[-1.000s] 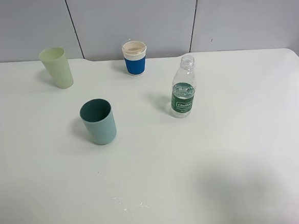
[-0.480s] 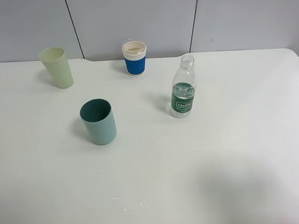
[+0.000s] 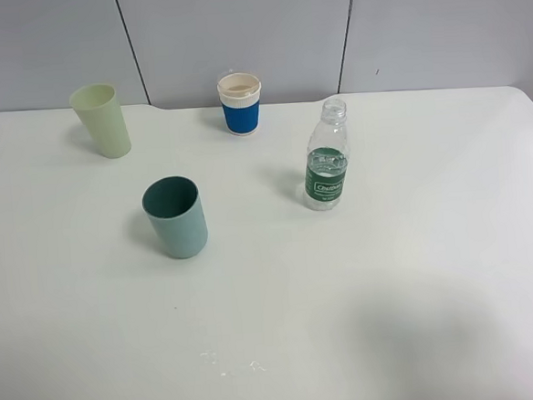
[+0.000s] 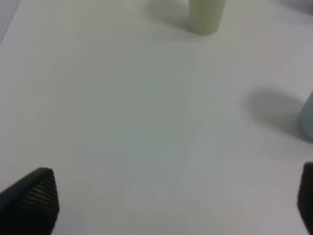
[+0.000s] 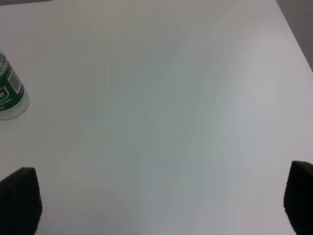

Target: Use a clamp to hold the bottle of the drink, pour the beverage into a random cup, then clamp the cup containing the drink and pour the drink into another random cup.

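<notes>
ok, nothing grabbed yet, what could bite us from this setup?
1. The small clear plastic bottle with the green label stands uncapped, tall and narrow; an off-centre grasp could tip it and spill.
2. Three cups stand near each other: the teal plastic tumbler, the blue-sleeved paper cup and the pale yellow-green tapered cup. Picking the wrong one is possible.
3. The paper cup looks light, so a bump while pouring might knock it over.

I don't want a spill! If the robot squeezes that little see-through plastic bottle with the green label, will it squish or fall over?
The small clear plastic bottle with the green label probably squishes: its ribbed walls look thin. With no cap, a hard squeeze might push water out. Tall and narrow, it likely tips easily.
</notes>
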Robot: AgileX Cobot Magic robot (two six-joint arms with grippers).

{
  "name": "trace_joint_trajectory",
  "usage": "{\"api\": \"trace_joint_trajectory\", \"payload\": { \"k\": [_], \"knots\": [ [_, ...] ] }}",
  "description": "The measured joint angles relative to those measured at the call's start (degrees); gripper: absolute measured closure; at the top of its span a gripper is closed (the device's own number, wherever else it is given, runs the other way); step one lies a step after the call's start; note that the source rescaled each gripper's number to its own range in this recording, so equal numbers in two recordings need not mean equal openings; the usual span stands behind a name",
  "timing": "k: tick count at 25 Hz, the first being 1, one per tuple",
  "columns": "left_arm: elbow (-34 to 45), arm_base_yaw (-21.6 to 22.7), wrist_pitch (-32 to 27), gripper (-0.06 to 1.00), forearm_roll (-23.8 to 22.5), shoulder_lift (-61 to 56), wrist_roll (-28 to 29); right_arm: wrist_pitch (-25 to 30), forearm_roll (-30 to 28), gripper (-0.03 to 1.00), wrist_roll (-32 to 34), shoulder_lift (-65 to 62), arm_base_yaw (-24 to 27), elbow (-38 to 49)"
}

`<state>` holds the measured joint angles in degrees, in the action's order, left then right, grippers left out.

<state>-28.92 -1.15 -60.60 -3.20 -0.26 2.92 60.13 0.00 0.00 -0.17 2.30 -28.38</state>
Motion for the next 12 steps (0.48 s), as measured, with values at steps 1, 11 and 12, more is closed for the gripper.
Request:
{"api": "trace_joint_trajectory", "payload": {
  "k": [1, 11, 12],
  "knots": [
    [0.0, 0.0, 0.0, -0.05, 0.0, 0.0, 0.0, 0.0, 0.0, -0.03, 0.0, 0.0, 0.0, 0.0],
    [0.0, 0.0, 0.01, -0.05, 1.3, 0.0, -1.32, 0.0, 0.0, -0.03, 0.0, 0.0, 0.0, 0.0],
    [0.0, 0.0, 0.01, -0.05, 1.3, 0.0, -1.32, 0.0, 0.0, -0.03, 0.0, 0.0, 0.0, 0.0]
  ]
}}
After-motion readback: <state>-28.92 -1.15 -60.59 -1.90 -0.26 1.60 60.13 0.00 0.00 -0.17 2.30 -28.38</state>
